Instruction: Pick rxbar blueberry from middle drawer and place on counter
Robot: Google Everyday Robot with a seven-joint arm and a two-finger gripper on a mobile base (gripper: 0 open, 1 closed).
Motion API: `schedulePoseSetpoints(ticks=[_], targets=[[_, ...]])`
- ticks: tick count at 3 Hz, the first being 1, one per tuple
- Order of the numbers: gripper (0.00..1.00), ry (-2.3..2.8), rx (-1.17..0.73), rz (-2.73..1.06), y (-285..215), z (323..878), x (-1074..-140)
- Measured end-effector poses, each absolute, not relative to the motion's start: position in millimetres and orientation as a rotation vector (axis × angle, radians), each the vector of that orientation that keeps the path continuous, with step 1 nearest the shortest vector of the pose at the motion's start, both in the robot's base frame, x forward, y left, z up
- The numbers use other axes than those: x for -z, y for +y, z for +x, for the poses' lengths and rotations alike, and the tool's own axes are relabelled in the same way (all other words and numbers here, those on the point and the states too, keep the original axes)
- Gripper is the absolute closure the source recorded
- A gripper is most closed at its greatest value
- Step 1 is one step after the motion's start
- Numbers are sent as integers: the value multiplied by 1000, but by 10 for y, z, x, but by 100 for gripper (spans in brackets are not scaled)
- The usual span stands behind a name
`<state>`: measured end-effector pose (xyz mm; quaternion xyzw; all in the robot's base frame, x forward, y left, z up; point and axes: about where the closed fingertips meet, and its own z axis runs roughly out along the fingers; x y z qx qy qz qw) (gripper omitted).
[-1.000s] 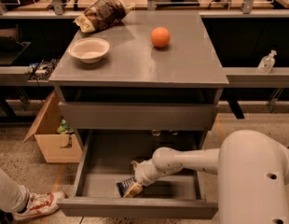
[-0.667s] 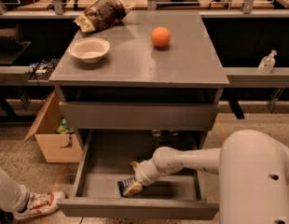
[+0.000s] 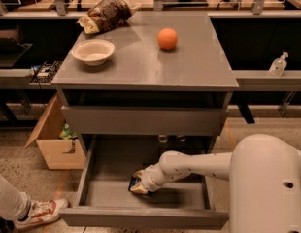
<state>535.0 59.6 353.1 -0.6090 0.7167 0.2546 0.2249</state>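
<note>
In the camera view we see the middle drawer pulled open beneath the counter. The arm reaches in from the right, and the gripper sits low over the drawer floor, left of centre. It has just closed. The rxbar blueberry lies right at its tip. Only a dark blue end shows, pointing toward the drawer's left wall, so we cannot make out its long axis. On the counter stand a pale bowl, an orange and a brown snack bag.
</note>
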Motion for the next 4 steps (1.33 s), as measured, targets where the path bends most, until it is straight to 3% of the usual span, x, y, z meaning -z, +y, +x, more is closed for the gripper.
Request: schedulePoseSetpoints(ticks=[3,4], targets=[[100,1732,-607,-1694,635,5374,-4509],[100,1686,-519,-1699,345,5519,-4999]])
